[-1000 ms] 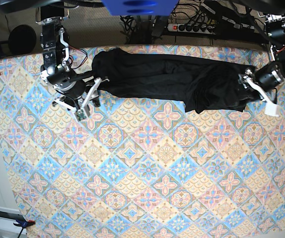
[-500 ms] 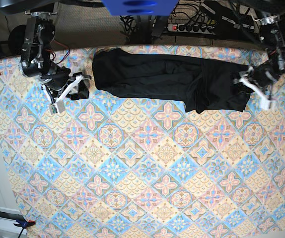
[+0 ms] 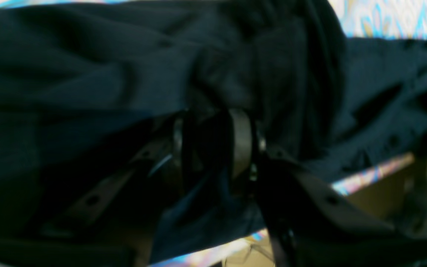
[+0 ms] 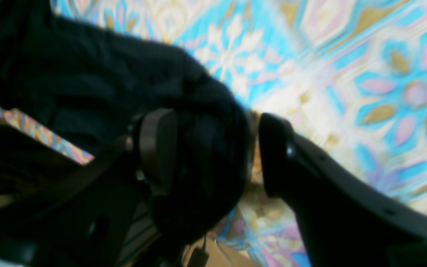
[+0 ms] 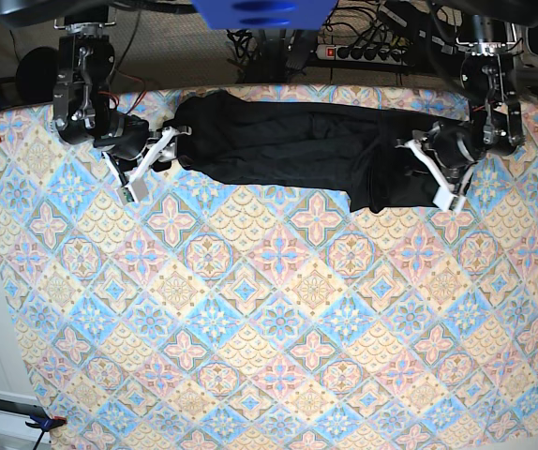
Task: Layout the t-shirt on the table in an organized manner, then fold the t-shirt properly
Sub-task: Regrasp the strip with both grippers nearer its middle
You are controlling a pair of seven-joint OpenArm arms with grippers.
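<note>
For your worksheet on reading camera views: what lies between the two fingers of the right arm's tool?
In the right wrist view, the rounded end of the black t-shirt sits between the open right tool's fingers, with patterned table showing beside it.

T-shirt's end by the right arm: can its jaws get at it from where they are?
Probably yes: the right gripper stands open astride the t-shirt edge, nothing between them.

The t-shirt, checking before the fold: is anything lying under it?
Only the table shows around the bunched black t-shirt. The fabric is opaque, so whatever lies beneath it is hidden.
</note>
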